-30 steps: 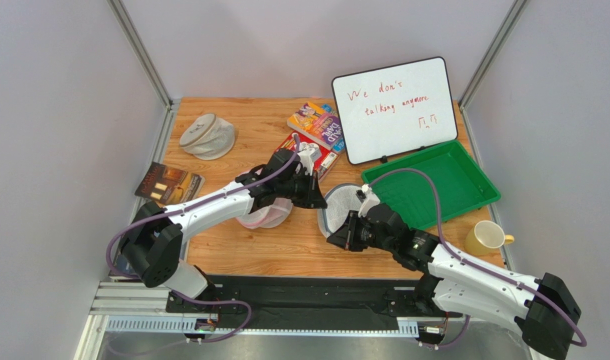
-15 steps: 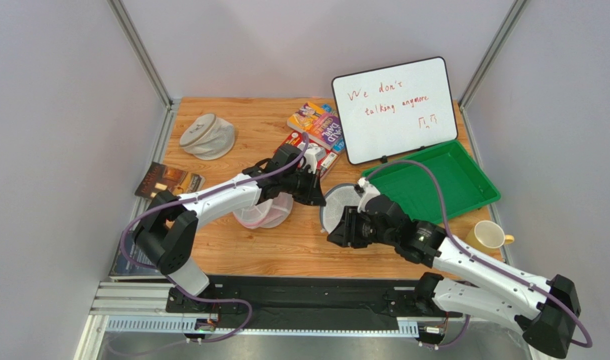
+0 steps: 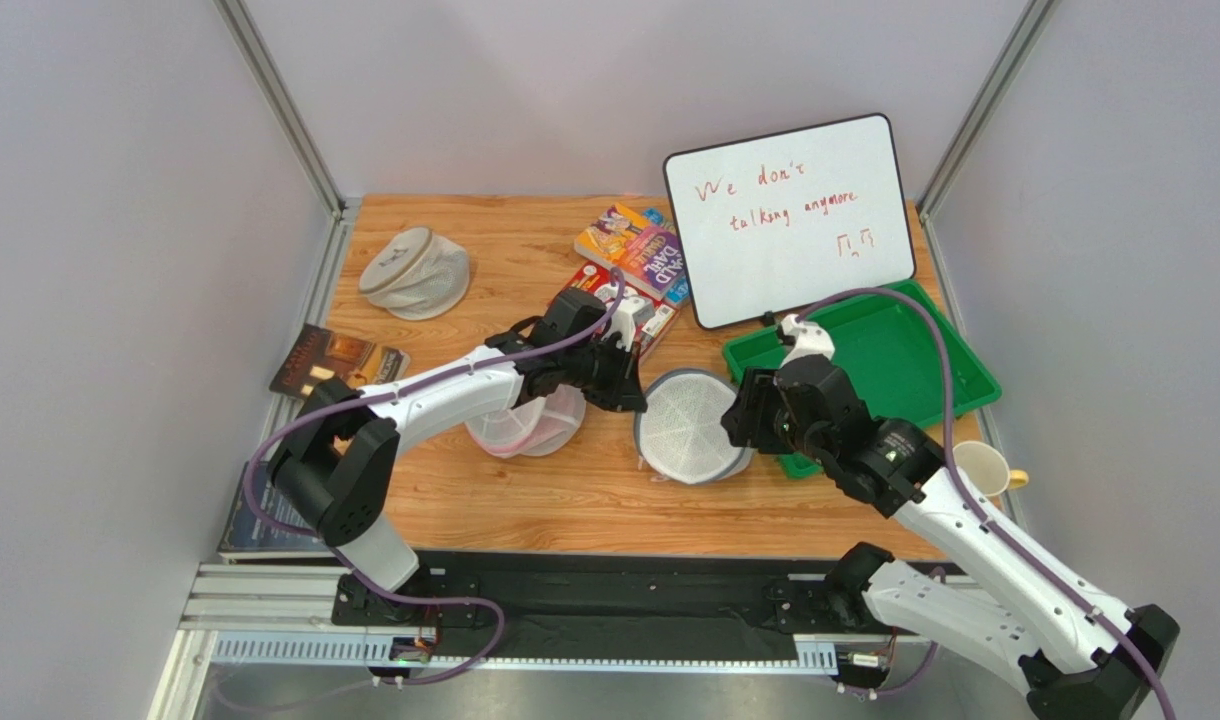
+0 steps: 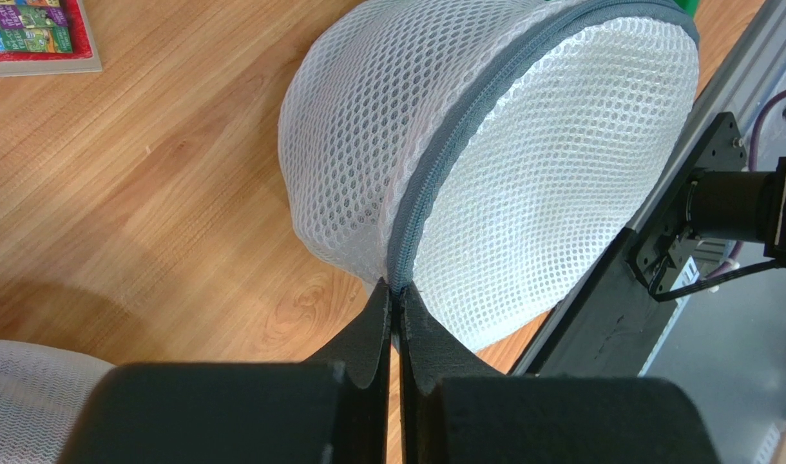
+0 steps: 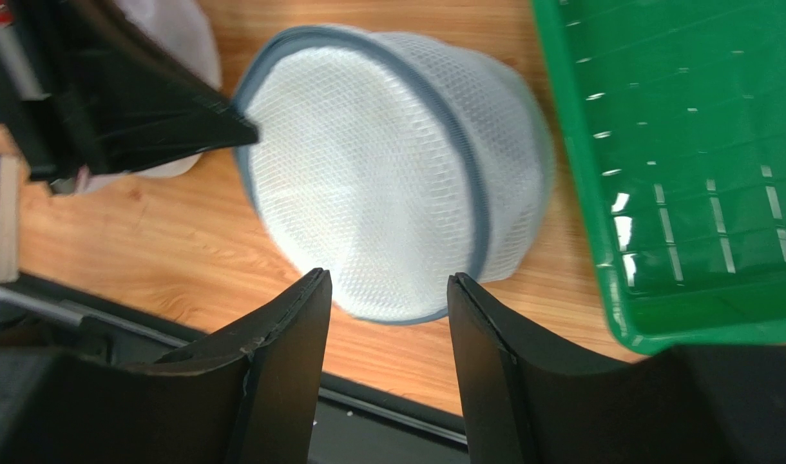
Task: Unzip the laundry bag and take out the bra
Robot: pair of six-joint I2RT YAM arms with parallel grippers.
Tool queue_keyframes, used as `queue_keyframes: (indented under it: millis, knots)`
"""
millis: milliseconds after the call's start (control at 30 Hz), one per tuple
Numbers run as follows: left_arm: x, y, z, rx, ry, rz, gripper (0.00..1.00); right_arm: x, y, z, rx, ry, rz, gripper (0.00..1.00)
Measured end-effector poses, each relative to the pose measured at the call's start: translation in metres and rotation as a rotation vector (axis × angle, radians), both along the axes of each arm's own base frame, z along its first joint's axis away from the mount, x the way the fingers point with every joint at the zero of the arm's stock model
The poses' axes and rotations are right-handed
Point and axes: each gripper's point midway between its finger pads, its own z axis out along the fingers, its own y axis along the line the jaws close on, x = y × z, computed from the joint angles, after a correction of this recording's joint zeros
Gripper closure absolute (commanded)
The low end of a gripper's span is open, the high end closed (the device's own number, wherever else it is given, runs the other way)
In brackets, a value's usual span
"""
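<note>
— how many of each stood on the wooden table [image 3: 466, 495]?
— one whiteboard [image 3: 789, 218], one green tray [image 3: 902, 353], three mesh bags, one yellow mug [image 3: 974, 470], two grippers.
— which bags?
— the laundry bag [image 3: 696, 428] mid-table, a pink-tinted mesh bag [image 3: 526, 428] to its left, a beige-grey bag [image 3: 416, 273] far left.
— edges, room?
— the laundry bag lay just beside the tray's near-left corner; bare wood ran to the table's near edge.
— grippers?
— the left gripper [image 4: 395, 290] was pinched tight on the grey-blue zipper rim [image 4: 436, 164]; the right gripper [image 5: 387, 278] hung over the bag, fingers spread, gripping nothing.
</note>
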Motion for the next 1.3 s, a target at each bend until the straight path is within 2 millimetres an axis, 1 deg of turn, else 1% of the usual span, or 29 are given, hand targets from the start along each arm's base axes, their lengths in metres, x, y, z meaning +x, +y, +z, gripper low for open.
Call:
queue_keyframes:
  millis: [133, 233, 333, 500, 700, 800, 833, 1033, 1167, 1233, 1300]
  knots:
    - [-0.001, 0.0, 0.0, -0.003, 0.002, -0.003, 1.0, 0.01, -0.021, -0.007, -0.042, 0.005, -0.069, 0.49]
    - [-0.001, -0.001, 0.001, -0.005, 0.003, -0.006, 1.0, 0.014, -0.028, -0.01, -0.058, 0.003, -0.085, 0.5]
    - [-0.001, -0.001, 0.001, -0.006, 0.004, -0.007, 1.0, 0.016, -0.031, -0.017, -0.075, 0.007, -0.081, 0.53]
    - [-0.002, -0.001, 0.001, -0.009, 0.006, -0.011, 1.0, 0.018, -0.029, -0.032, -0.09, 0.025, -0.062, 0.54]
    - [-0.002, -0.001, 0.001, -0.009, 0.007, -0.011, 1.0, 0.025, -0.023, -0.033, -0.07, 0.013, -0.038, 0.59]
    - [-0.002, -0.001, 0.001, -0.01, 0.007, -0.012, 1.0, 0.029, -0.019, -0.034, -0.065, 0.008, -0.027, 0.65]
    - [-0.003, -0.002, 0.001, -0.01, 0.008, -0.013, 1.0, 0.03, -0.018, -0.034, -0.066, 0.008, -0.024, 0.72]
    - [-0.002, -0.001, 0.001, -0.009, 0.008, -0.009, 1.0, 0.033, -0.016, -0.039, -0.076, 0.012, -0.01, 0.9]
    - [-0.002, -0.001, 0.001, -0.01, 0.009, -0.01, 1.0, 0.032, -0.016, -0.041, -0.077, 0.018, -0.003, 0.96]
    - [-0.002, -0.001, 0.001, -0.009, 0.01, -0.01, 1.0, 0.032, -0.015, -0.04, -0.075, 0.019, -0.001, 1.0]
    - [-0.002, -0.001, 0.001, -0.009, 0.011, -0.009, 0.91, 0.031, -0.015, -0.041, -0.073, 0.021, 0.001, 1.0]
